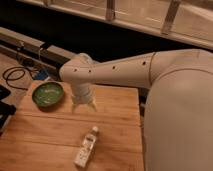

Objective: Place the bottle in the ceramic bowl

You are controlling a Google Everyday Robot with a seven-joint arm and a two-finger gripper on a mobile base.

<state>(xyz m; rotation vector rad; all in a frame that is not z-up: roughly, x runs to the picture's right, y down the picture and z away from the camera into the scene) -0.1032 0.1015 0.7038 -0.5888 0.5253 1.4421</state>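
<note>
Reaching step: the pick-up is looking like the step in hand, since the small, slim clear plastic bottle with a white cap and pale label [86, 148] is lying on its side, not yet grasped.
Gripper: the white two-finger gripper [84, 106] is hanging from the wrist and pointing down over the far part of the table. It is just beside the bowl and well apart from the bottle. Its jaws are standing spread and are holding nothing.
Bottle: it is resting near the front edge of the pale wooden plank table [117, 125], with its cap pointing away toward the gripper and its body slanting slightly.
Bowl: the small round glossy green ceramic bowl with a speckled inside [48, 94] is sitting at the table's far left corner, and nothing is showing inside it.
Approach: I am judging that the gripper is needing to travel toward the front edge and come down from straight above the bottle.
Alignment: the jaws are best turning so they are closing across the slim body, not along its length.
Grip point: aiming at the labelled middle is looking safest, as that is keeping the bottle balanced when lifted.
Risk: a round bottle is prone to rolling if one finger is touching first, so a slow, centred descent is mattering most.
Release: the bottle is about as long as the bowl is wide, so lowering it close and centred is helping it settle inside.
</note>
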